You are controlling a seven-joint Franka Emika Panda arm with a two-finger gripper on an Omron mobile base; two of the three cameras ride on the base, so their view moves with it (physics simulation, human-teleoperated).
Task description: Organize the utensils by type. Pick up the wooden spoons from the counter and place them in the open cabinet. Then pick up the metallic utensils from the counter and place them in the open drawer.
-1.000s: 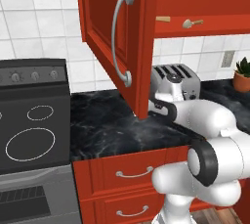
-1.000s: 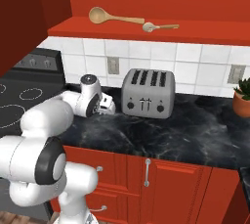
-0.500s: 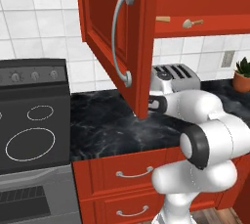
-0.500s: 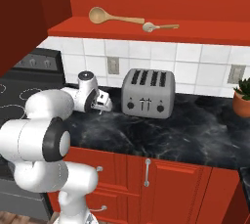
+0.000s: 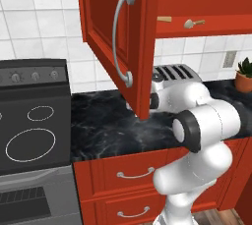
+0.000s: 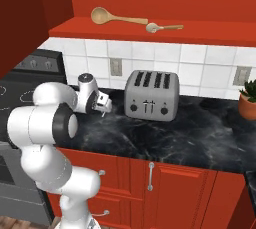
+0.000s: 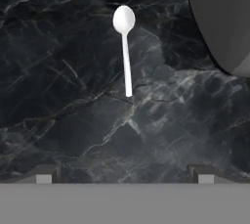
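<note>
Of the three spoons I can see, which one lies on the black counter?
The silvery metal spoon, lying flat on the counter ahead of the open gripper. The two wooden spoons lie up in the cabinet.

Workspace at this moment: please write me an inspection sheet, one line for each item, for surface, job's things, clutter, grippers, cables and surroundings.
Surface: black marble counter, glossy with white veins.
Job's things: two wooden spoons, a large one and a small one, lie on the open cabinet shelf; one metal spoon lies flat on the counter, apart from the toaster.
Clutter: grey toaster against the tiled wall; potted plant at the far right.
Grippers: gripper low over the counter to the left of the toaster, fingers wide open and empty, pointing down at the metal spoon.
Cables: nothing seen.
Surroundings: stove to the left; cabinet door swung open; wall outlets on the tiles.
</note>
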